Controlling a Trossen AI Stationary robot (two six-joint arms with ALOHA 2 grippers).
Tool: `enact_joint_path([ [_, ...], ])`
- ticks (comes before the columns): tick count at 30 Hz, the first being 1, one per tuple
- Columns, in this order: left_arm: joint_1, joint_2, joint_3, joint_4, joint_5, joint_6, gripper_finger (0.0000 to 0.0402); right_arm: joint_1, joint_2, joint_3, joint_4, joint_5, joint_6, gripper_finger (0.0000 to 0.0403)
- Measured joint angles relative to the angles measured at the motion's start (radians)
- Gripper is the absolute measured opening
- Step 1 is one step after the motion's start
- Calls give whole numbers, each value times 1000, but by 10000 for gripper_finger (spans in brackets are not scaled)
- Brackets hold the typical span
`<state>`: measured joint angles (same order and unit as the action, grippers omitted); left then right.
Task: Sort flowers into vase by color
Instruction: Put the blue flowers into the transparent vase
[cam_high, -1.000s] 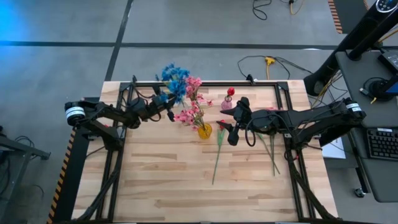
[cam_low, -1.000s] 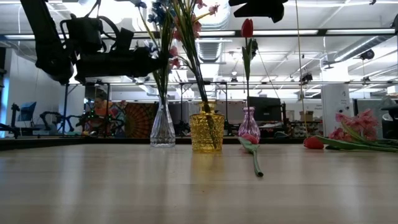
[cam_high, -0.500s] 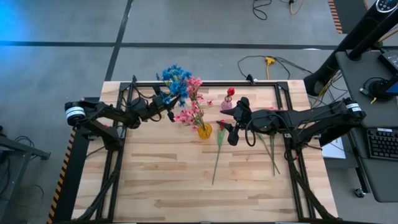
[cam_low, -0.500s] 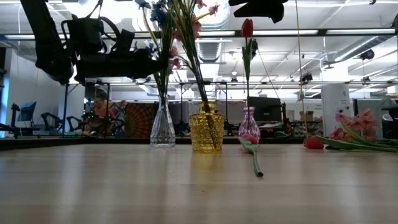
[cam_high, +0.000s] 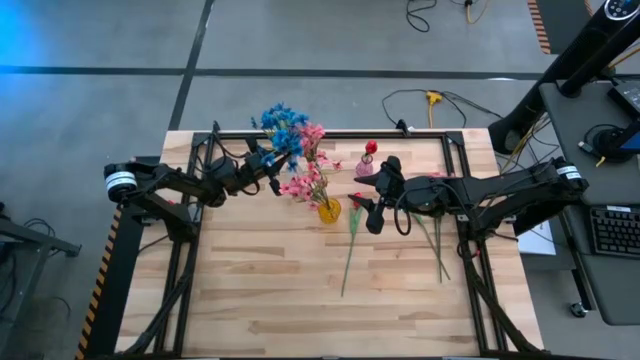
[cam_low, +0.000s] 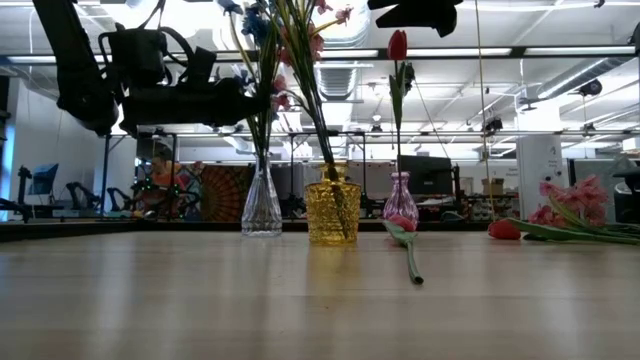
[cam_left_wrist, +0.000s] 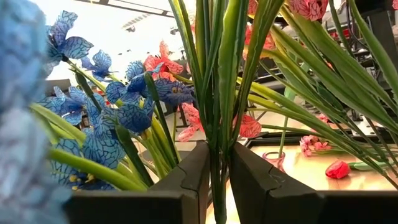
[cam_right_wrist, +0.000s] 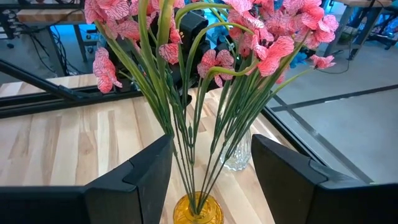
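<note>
Left wrist view: blue flower stems (cam_left_wrist: 217, 124) are clenched in the left jaws above the clear vase (cam_low: 261, 205); release is needed next. Right jaws are held spread beside it.

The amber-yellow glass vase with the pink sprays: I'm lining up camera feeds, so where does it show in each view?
High view: amber-yellow glass vase at table centre, just left of the right gripper.
Low view: centre, between the clear glass vase and the small pink glass vase.
Left wrist view: I cannot find it.
Right wrist view: bottom centre, between the fingers.
Shared landmark: the clear glass vase.
</note>
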<state>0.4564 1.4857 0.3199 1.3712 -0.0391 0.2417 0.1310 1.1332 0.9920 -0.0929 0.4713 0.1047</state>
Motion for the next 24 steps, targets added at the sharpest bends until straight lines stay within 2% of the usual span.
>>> enact_joint_path([
  [8,0,0,0,0,3,2,47,0,0,0,-1,0,0,212],
  [19,0,0,0,0,4,3,138,0,0,0,-2,-1,0,212],
  [24,0,0,0,0,4,3,164,0,0,0,-7,-3,6,212],
])
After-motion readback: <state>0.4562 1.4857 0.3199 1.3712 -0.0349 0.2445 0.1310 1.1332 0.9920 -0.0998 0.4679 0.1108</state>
